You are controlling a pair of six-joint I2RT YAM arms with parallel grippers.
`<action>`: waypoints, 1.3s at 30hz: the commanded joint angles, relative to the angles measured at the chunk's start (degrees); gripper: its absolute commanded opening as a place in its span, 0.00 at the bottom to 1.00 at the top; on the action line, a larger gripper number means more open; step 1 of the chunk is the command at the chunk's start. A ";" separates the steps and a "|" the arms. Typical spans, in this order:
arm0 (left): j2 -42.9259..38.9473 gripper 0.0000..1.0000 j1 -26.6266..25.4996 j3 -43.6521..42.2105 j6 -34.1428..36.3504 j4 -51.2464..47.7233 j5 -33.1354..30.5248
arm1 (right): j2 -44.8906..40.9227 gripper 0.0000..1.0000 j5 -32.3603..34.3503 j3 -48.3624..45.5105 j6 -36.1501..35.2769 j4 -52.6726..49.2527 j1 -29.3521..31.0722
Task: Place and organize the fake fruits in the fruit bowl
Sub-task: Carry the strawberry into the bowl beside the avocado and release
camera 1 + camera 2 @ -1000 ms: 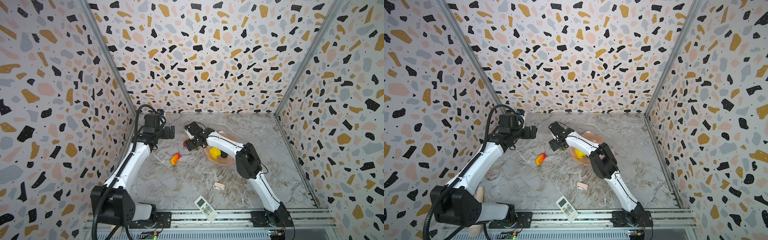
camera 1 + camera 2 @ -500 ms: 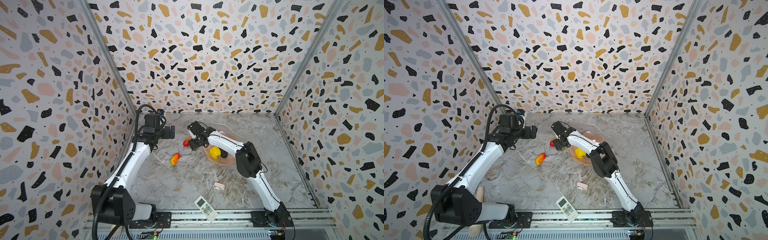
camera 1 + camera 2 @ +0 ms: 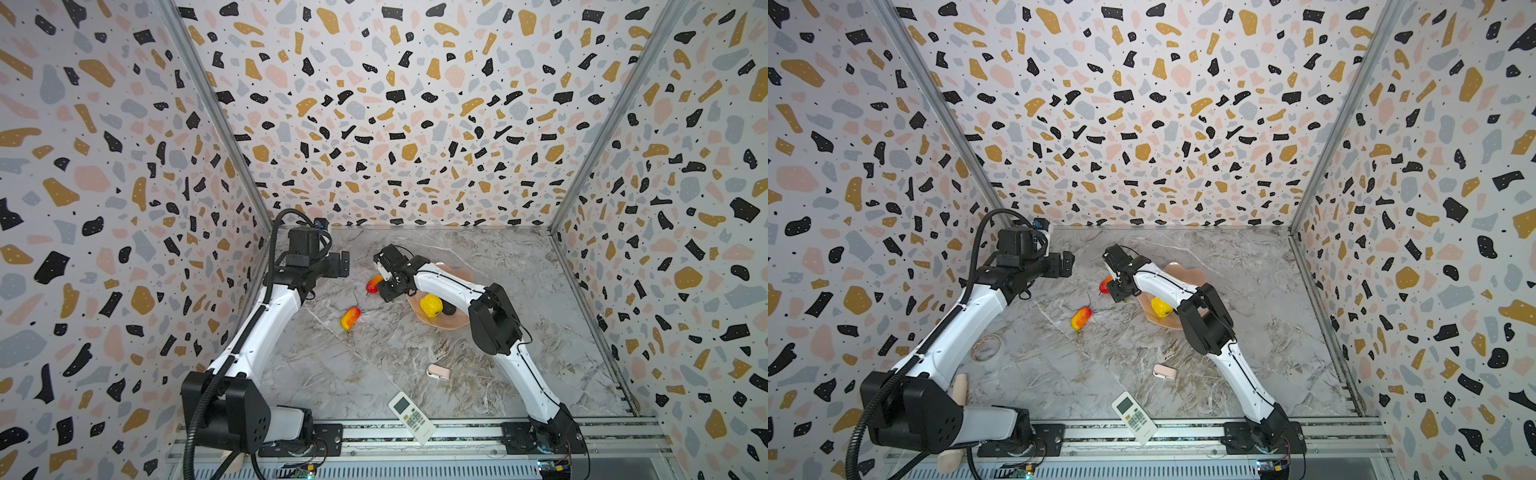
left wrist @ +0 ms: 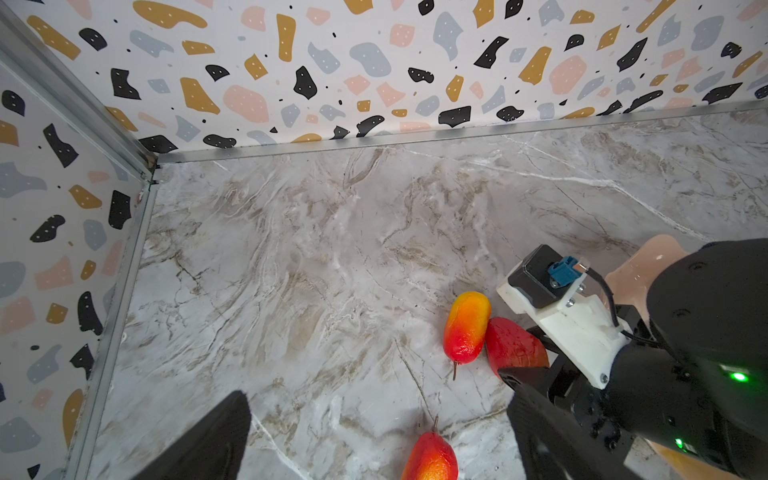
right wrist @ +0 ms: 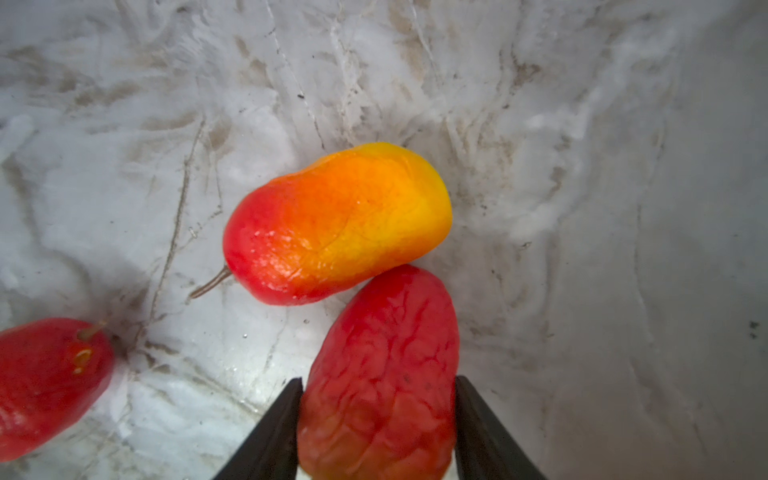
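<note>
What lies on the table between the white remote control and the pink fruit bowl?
The small pale pink gadget lies there, seen in both top views, apart from the remote control and the fruit bowl.

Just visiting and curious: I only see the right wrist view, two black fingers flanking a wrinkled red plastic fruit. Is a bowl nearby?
Observer: Yes. In both top views a wide pale pink scalloped bowl sits on the marble table, just right of the right end effector that clamps your wrinkled red plastic fruit.
Operator: Anything in it already?
Observer: A bumpy yellow plastic fruit and a dark rounded fruit beside it.
Operator: And the other arm?
Observer: The left end effector hangs open and empty above the table.
</note>
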 commanded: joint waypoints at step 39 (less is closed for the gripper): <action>0.91 1.00 -0.51 3.55 -0.02 2.35 3.26 | -48.88 0.38 -0.82 -46.46 -6.17 -3.08 -19.67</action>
